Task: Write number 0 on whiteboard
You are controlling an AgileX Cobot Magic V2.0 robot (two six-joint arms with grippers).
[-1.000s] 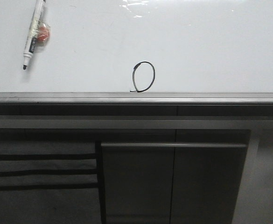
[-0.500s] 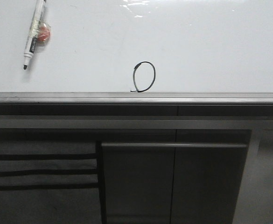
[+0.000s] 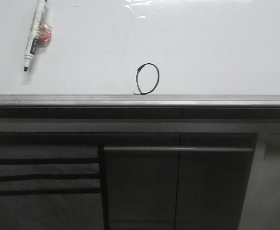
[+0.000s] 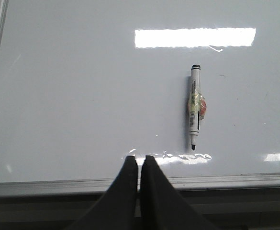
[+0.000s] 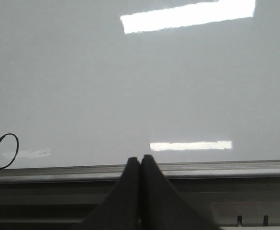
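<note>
We found the number 0 [image 3: 148, 78] already drawn on the whiteboard [image 3: 216, 52]: a thin black oval, closed and slightly tilted, sitting just above the grey frame edge [image 3: 140, 100] near the middle of the board's near side. The marker pen [image 3: 34, 34] lay flat on the board well off to the left of the figure, tip uncovered and pointing toward the frame, with a small orange-red item taped or clipped at its barrel. Neither arm held anything; the left gripper [image 4: 140, 163] hung at the frame edge with its jaws pressed together, the pen near but apart from it, and the right gripper [image 5: 140, 162] sat likewise, jaws closed on nothing, with the oval far to one side of its view. We judged the writing step complete and the pen set down, so what remained seemed only to keep both arms clear of the wet ink; no further stroke looked needed, unless the small tail at the oval's lower end counted as a flaw
</note>
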